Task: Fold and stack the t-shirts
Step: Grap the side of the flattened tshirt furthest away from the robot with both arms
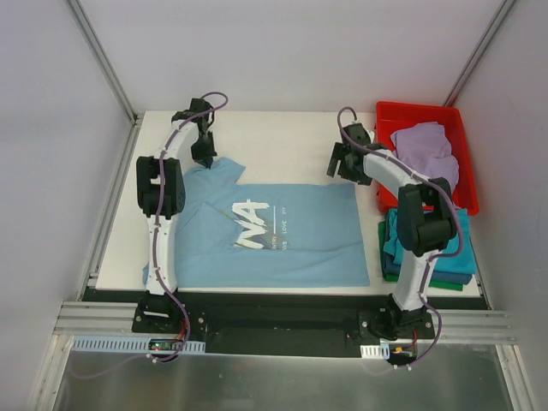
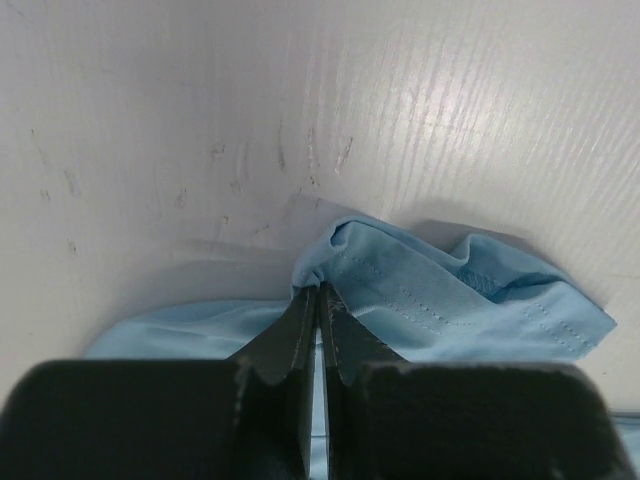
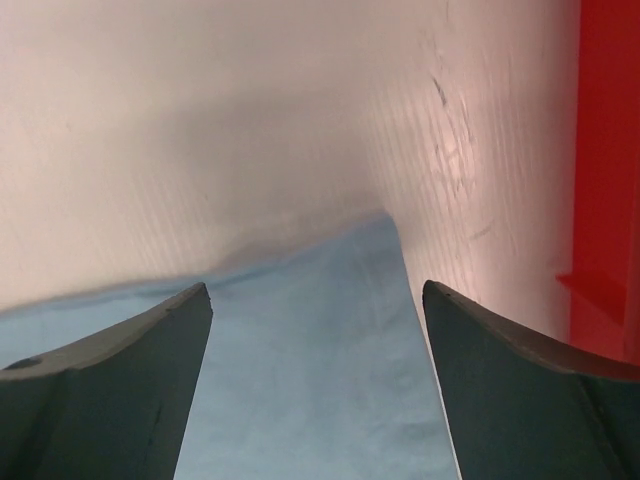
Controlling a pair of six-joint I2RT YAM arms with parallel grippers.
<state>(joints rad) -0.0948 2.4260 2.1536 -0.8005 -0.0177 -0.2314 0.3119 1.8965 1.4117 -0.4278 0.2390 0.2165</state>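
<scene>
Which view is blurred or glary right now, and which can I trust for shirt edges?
Top external: even light, sharp, soft shadows on the table. Left wrist: crisp on the light blue t-shirt stitching, glare upper right. Right wrist: soft throughout, pink cast near the red bin.

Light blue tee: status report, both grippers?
Left gripper shut on light blue tee, far left corner. Right gripper open above its far right corner. Tee partly folded, near side over the print. Red bin beside right gripper, not blocking.
</scene>
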